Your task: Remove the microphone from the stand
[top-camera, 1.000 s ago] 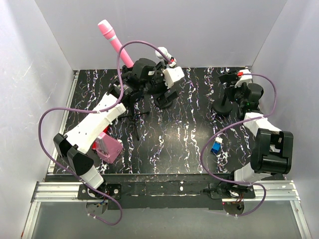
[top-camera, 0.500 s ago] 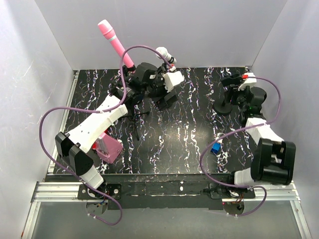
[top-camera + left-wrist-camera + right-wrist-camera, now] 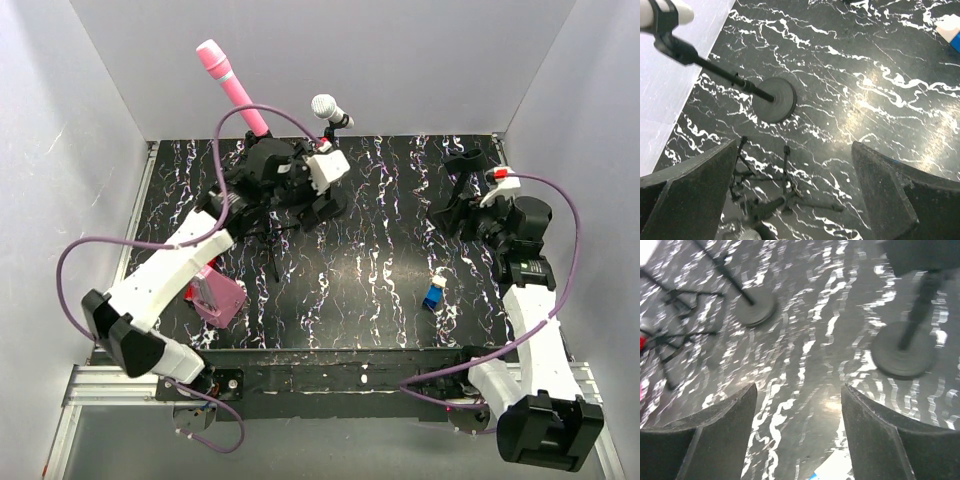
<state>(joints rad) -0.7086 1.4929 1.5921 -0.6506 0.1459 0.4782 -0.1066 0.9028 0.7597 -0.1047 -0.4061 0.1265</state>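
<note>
A pink microphone [image 3: 225,82] stands tilted at the back left, on a thin tripod stand [image 3: 272,238]. A white microphone [image 3: 328,108] sits in the clip of a round-based stand [image 3: 774,100]; its white body [image 3: 671,11] shows at the top left of the left wrist view. My left gripper [image 3: 318,195] hovers open over the tripod [image 3: 782,200], with nothing between its fingers [image 3: 690,192]. My right gripper [image 3: 462,218] is open and empty beside a second round-based stand [image 3: 903,356], whose clip [image 3: 462,160] holds nothing.
A small blue and white block [image 3: 433,295] lies on the black marbled table [image 3: 370,260], right of centre. A pink box [image 3: 215,295] sits by the left arm. White walls close in the back and both sides. Purple cables loop over both arms.
My right gripper has opened, and its arm has swung its elbow toward the near edge. The left arm has shifted slightly left.
</note>
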